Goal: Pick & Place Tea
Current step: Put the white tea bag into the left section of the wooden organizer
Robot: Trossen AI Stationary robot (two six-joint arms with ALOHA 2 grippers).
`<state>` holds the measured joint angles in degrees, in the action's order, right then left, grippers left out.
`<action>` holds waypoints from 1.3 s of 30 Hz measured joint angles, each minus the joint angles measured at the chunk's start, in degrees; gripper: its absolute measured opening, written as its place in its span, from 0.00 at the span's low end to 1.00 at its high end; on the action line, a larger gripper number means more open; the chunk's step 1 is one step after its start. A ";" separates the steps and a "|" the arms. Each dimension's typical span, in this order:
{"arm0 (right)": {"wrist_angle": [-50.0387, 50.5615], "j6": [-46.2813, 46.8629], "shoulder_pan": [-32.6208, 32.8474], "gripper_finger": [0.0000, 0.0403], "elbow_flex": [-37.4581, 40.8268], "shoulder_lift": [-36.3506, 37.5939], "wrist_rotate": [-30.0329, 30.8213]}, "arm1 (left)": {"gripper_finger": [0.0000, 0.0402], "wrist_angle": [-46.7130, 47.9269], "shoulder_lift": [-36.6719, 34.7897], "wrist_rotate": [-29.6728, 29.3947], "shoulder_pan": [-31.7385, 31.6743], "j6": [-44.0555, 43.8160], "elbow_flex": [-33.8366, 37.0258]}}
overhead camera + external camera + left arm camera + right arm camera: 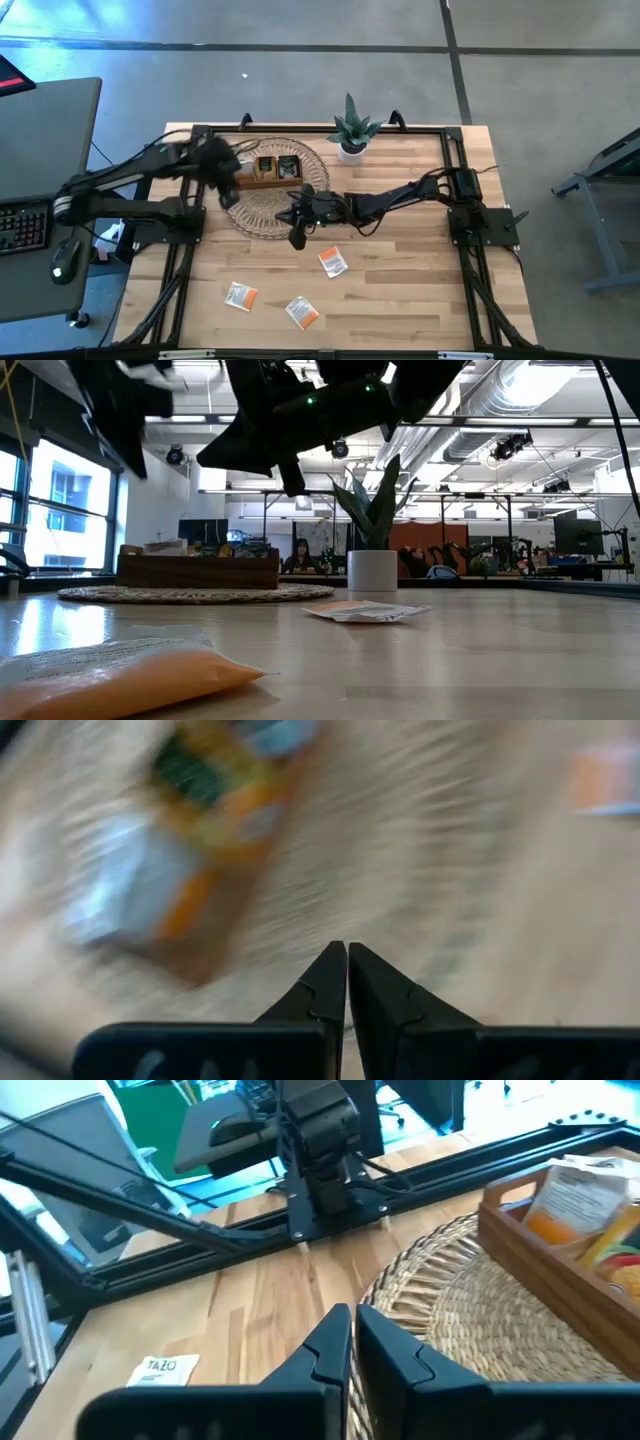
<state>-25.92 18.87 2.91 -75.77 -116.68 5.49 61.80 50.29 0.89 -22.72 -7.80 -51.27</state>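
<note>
Three orange-and-white tea sachets [333, 262], [240, 296], [302, 313] lie flat on the wooden table near its front. More sachets [575, 1205] stand in the brown wooden tray [268, 172], which sits on a round woven mat [262, 212]. My left gripper [230, 185] hangs over the mat's left part beside the tray, shut with nothing in it [347, 952]. My right gripper [292, 218] is held over the mat's near edge, pointing toward the table's left, shut and empty [352, 1312]. One sachet [165, 1370] lies ahead of it on the bare wood.
A small potted plant [352, 135] stands to the right of the mat at the far edge. A black frame rail [200, 1240] runs along the table's sides. Bare wood lies between the mat and the front sachets. A person sits in the room far behind the table [300, 555].
</note>
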 joint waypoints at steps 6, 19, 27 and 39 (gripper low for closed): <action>-1.38 -4.10 1.71 0.11 0.00 0.00 -1.37 | 0.03 -11.52 -14.09 9.15 15.71 -14.21 6.39; -5.73 -13.98 7.97 0.30 -11.81 -10.62 -8.91 | 0.03 -31.01 -13.77 -4.98 35.65 -20.00 17.12; 16.96 -16.16 9.96 0.25 -37.92 -25.83 -15.81 | 0.03 -29.73 -13.32 -10.80 36.28 -19.53 17.01; 23.49 -16.25 10.68 0.15 -48.12 -35.69 -22.44 | 0.03 -27.85 -13.37 -18.44 36.26 -18.92 17.01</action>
<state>-2.43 2.62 13.58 -123.89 -152.37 -16.96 33.95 36.92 -17.55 13.54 -26.72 -34.26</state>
